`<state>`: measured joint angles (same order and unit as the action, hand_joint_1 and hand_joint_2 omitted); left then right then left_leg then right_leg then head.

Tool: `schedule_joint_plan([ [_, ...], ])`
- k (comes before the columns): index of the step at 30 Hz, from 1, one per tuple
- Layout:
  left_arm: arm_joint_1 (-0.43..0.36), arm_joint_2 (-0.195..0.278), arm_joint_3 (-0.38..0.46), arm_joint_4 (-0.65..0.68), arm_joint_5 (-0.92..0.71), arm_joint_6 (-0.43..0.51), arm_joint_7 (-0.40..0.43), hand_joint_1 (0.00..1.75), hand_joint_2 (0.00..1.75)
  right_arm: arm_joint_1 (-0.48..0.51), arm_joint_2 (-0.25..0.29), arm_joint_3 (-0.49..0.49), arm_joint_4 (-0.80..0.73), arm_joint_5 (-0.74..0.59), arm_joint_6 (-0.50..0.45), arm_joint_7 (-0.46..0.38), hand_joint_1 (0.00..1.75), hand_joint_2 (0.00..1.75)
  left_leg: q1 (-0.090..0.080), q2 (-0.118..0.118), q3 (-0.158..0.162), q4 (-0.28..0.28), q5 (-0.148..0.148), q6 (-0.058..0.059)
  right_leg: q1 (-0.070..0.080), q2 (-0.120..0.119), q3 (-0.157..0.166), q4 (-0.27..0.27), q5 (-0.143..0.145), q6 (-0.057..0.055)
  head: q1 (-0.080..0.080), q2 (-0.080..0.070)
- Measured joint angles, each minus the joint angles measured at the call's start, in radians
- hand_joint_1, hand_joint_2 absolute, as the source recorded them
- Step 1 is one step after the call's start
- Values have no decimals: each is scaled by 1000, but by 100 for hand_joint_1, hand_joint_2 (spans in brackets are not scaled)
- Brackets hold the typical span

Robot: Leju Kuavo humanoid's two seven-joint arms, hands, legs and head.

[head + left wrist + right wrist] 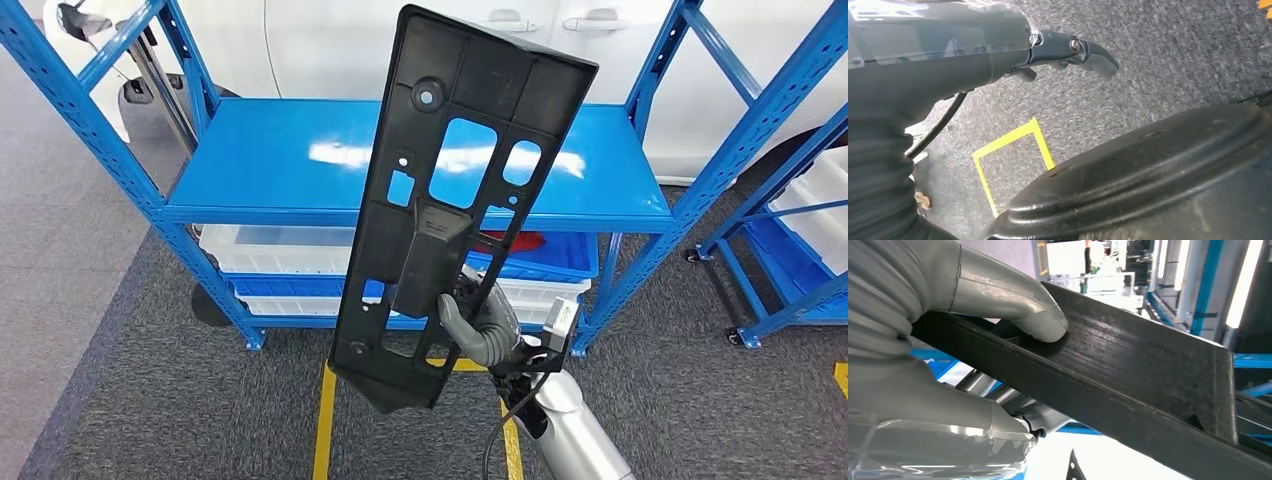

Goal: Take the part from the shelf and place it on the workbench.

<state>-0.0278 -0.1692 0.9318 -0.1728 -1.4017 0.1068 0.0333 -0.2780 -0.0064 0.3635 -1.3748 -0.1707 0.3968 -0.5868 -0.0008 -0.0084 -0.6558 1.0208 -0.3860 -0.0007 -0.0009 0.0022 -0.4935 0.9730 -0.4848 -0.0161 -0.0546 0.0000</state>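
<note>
- One black part (450, 200), a long panel with cut-outs, held upright and tilted toward 1 o'clock, in front of the shelf (300, 150).
- Right hand (470, 315) grasps the part's lower portion, thumb (1038, 315) pressed on its face.
- Left hand (1068, 52) hangs over grey floor (1158, 60); its fingers hold nothing and are spread open.
- Two blue shelf racks visible; the second rack (790, 200) stands at 3 o'clock.

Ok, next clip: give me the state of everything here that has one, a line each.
black part: off the shelf, held up on end in the air, tilted.
right hand: grips the part near its lower end, thumb pressed on one face.
left hand: holds nothing, hangs over the grey floor.
blue shelf: top level bare.
white bins: sit on the lower levels.
</note>
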Motion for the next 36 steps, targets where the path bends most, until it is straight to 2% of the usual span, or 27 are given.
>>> schedule_joint_plan([
  [1,-1,0,0,0,0,0,1,0,175,0,1,-1,0,0,0,0,175,175,0,0,-12,35,-43,-4,-3,-2,-12,-4,15,-5,0,0],
  [3,-2,1,0,0,0,0,2,0,175,1,2,-2,0,-1,1,1,175,175,1,0,-40,156,-148,-13,-3,-4,-44,-3,41,-9,0,0],
  [4,-3,2,0,0,0,0,2,0,175,2,3,-2,0,-1,1,1,175,175,2,0,-49,217,-179,-17,-2,-4,-60,-1,53,-9,0,0],
  [5,-4,2,0,0,0,0,2,0,175,2,3,-3,0,-1,2,1,175,175,2,0,-54,260,-193,-19,-2,-5,-72,0,61,-8,0,0],
  [6,-4,2,1,0,0,1,2,0,175,2,3,-3,0,-1,2,1,175,175,2,0,-54,282,-195,-21,-2,-5,-80,2,66,-8,0,0],
  [11,-4,2,1,0,0,1,3,0,175,3,3,-3,1,-1,2,2,175,175,2,0,-49,292,-185,-22,-3,-5,-89,4,71,-7,0,0],
  [13,-3,4,1,0,0,2,4,0,175,3,3,-4,1,-1,2,2,175,175,4,0,5,241,-134,-25,-5,-5,-118,15,85,-2,0,0],
  [14,-1,5,1,0,0,2,6,0,175,2,4,-6,0,-1,2,2,175,175,4,-2,63,166,-127,-21,-4,-4,-140,27,97,6,0,0],
  [15,1,6,1,-1,-1,2,8,0,175,2,5,-9,0,-1,3,2,175,175,3,-4,116,90,-120,-13,-3,-4,-160,38,111,16,0,0],
  [16,2,6,1,-1,-2,2,9,0,175,2,6,-11,-1,-1,4,3,175,175,3,-6,148,34,-131,-1,-2,-3,-173,46,122,25,0,0],
  [17,4,6,1,-1,-2,2,10,0,175,2,7,-13,-1,-1,5,3,175,175,3,-6,167,-9,-141,12,-2,-3,-183,55,124,35,0,0],
  [18,3,5,1,-1,-3,2,8,0,175,2,8,-14,-1,-1,6,3,175,175,3,-3,157,-9,-132,22,-4,-2,-192,67,106,42,0,0],
  [19,3,5,1,-1,-3,2,5,0,175,2,8,-16,-2,-1,8,5,175,175,5,-1,146,-10,-121,29,-6,-2,-203,96,70,47,0,0],
  [21,3,4,1,-1,-3,2,-3,0,175,2,8,-19,-3,1,14,12,175,175,4,2,123,-9,-101,35,-9,-2,-236,204,-28,55,0,0],
  [22,3,4,1,-1,-3,2,-6,0,175,2,8,-20,-3,2,17,19,175,175,4,5,110,-9,-91,36,-9,-2,-250,267,-60,58,0,0],
  [23,3,4,1,-1,-3,1,-7,0,175,2,8,-20,-3,3,21,27,175,175,3,8,98,-8,-81,37,-10,-2,-256,313,-67,59,0,0],
  [24,3,4,1,-1,-3,0,-8,0,175,2,8,-20,-3,3,24,35,175,175,2,13,87,-7,-73,36,-10,-3,-247,329,-55,58,0,0],
  [25,3,4,1,-1,-3,0,-8,0,175,2,8,-20,-3,3,27,42,175,175,1,17,78,-6,-66,35,-9,-5,-216,304,-31,55,0,0],
  [26,3,4,1,-1,-3,-1,-8,0,175,0,8,-20,-3,3,31,47,175,175,0,22,71,-6,-60,33,-7,-12,-167,245,-9,49,0,0],
  [27,3,4,1,-1,-4,-1,-8,0,175,-3,8,-20,-3,3,33,49,175,175,-2,27,68,-6,-56,30,-2,-26,-112,169,-1,42,0,0],
  [28,4,3,1,-1,-5,-1,-8,0,175,-7,8,-20,-3,3,35,51,175,175,-3,32,66,-6,-52,26,3,-40,-67,102,1,34,0,0],
  [29,5,3,1,-1,-6,-2,-7,0,175,-10,9,-20,-3,2,36,51,175,175,-3,39,66,-7,-48,21,8,-50,-40,56,-3,26,0,0],
  [31,6,2,1,-1,-8,-2,-6,0,175,-14,9,-21,-3,1,36,52,175,175,-3,54,67,-10,-41,10,13,-46,-34,30,-4,12,0,0],
  [33,6,2,1,-1,-10,-2,-6,0,175,-14,10,-22,-4,1,36,52,175,175,-4,54,62,-2,-50,0,7,-31,-36,17,10,-1,0,0],
  [34,6,2,1,-1,-10,-3,-6,0,175,-15,10,-22,-4,0,36,52,175,175,-4,44,51,25,-73,-5,3,-24,-38,11,18,-8,0,0],
  [36,3,3,1,-1,-10,-4,-6,0,175,-14,10,-22,-5,0,36,52,175,175,-2,21,7,135,-145,-14,1,-10,-45,6,30,-15,0,0],
])
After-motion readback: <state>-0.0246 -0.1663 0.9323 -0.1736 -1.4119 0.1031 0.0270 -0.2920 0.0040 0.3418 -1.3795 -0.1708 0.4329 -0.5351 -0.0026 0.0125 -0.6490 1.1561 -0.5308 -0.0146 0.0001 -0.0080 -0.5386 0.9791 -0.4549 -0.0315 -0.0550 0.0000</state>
